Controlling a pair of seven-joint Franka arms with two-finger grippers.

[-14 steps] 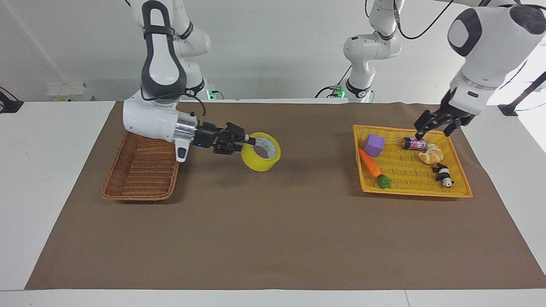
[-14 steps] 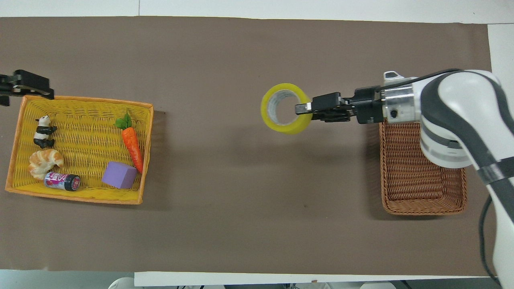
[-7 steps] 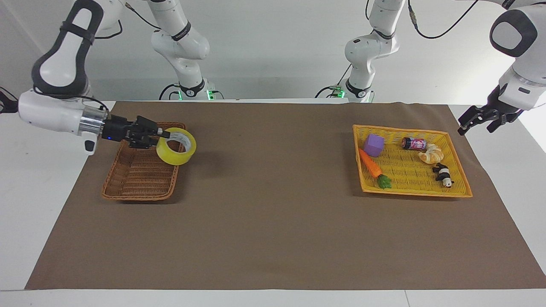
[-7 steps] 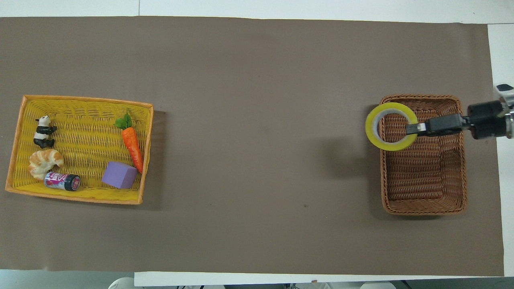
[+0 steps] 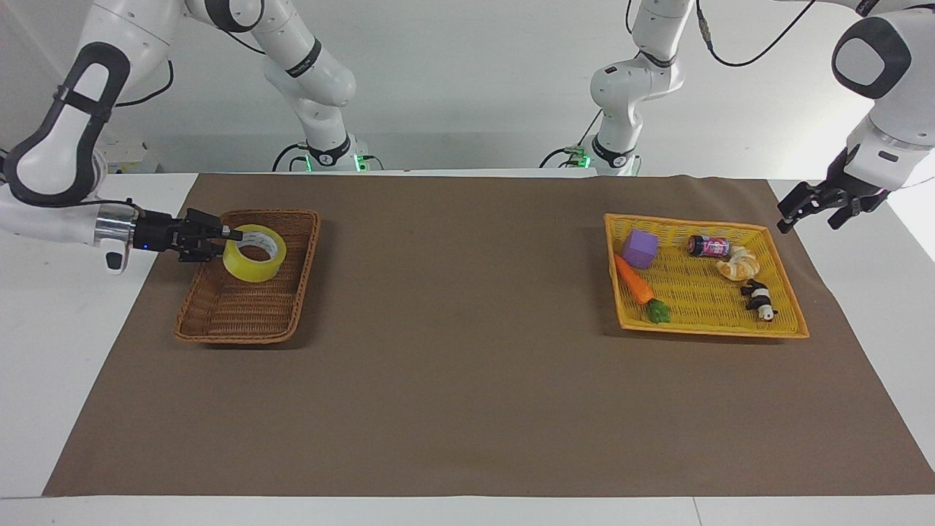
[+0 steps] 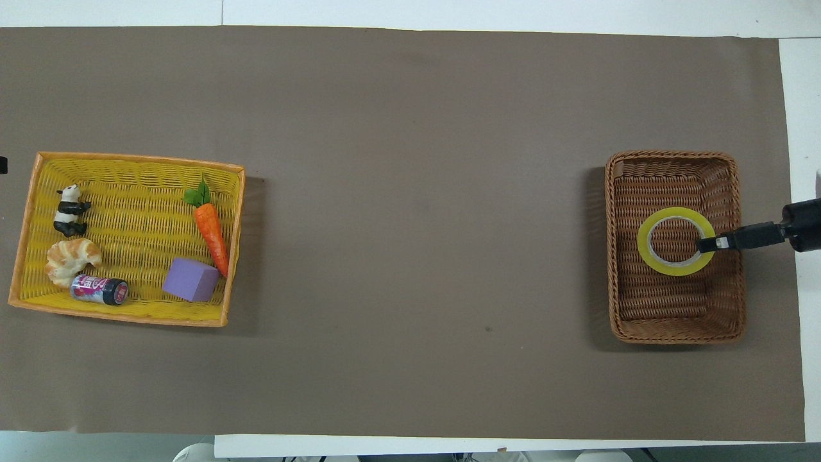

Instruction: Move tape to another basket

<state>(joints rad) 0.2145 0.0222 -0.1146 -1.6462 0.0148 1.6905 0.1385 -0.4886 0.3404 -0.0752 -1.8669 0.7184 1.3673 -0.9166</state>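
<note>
Right hand (image 5: 223, 235): fingers clamped on the wall of the tape (image 5: 254, 253), one finger inside the ring and one outside. Half a second ago the tape hung over the basket's rim toward the bench middle; it is now over the interior of the basket (image 5: 212, 314), directly ahead of the fingertips, opening facing up. It is clear of the basket floor. The arm has drawn back toward its own end of the bench.

Tape: translucent yellow ring with a white core, smooth and glossy. Basket: brown woven wicker, rectangular, sloping sides, on a brown mat (image 5: 467, 380).

Left hand (image 5: 811, 208): fingers apart, over the mat's edge beside the yellow-orange tray (image 5: 712, 330), little changed from half a second ago. The flat woven tray holds a purple block (image 5: 640, 248), a carrot (image 5: 634, 280), a croissant (image 5: 738, 264), a panda figure (image 5: 760, 299) and a small can (image 5: 708, 245); the can's label is not legible.
</note>
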